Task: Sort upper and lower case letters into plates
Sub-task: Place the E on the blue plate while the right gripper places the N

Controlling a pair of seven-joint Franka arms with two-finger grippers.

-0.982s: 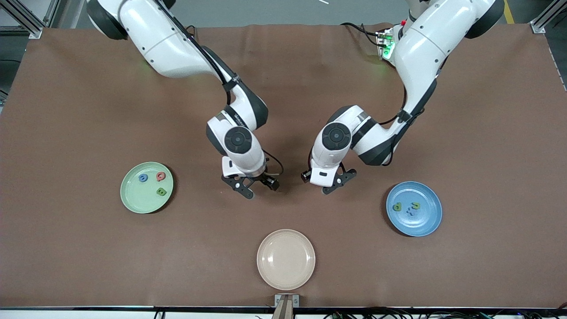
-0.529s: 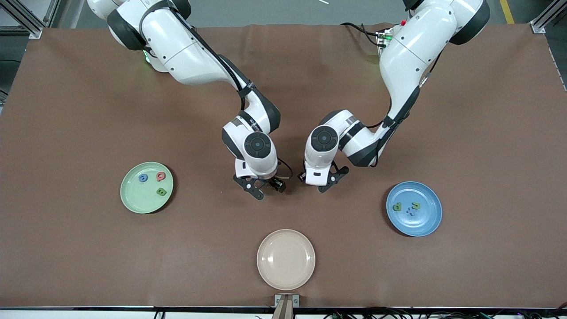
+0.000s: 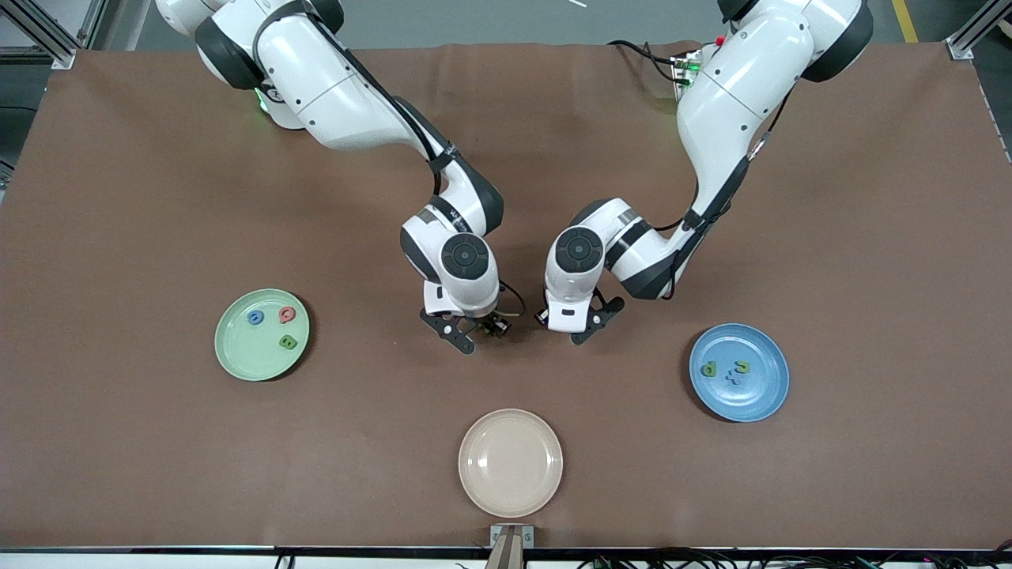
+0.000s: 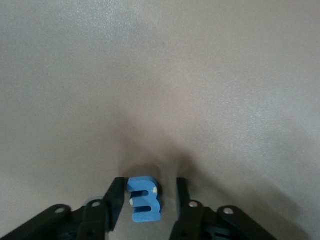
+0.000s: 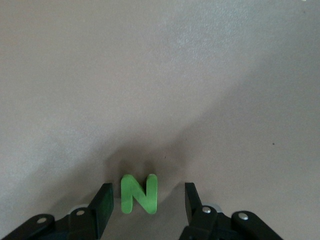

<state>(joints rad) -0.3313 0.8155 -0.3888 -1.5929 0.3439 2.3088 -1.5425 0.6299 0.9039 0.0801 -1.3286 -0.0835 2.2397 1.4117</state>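
Both arms edged closer together — open right gripper [image 5: 147, 202] straddles green N [image 5: 139, 193], open left gripper [image 4: 146, 200] the blue letter [image 4: 144, 198]

Between my black left fingers [image 4: 114, 200] sits a blue foam letter [image 4: 144, 198]; between my black right fingers [image 5: 102, 206], a bright green foam N [image 5: 139, 193]; brown tablecloth [image 3: 158, 197] beneath.

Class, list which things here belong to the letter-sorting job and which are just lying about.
Job:
green plate
blue plate
green N, between the open right tool's fingers
blue piece, between the open left tool's fingers

Lying about:
beige dish
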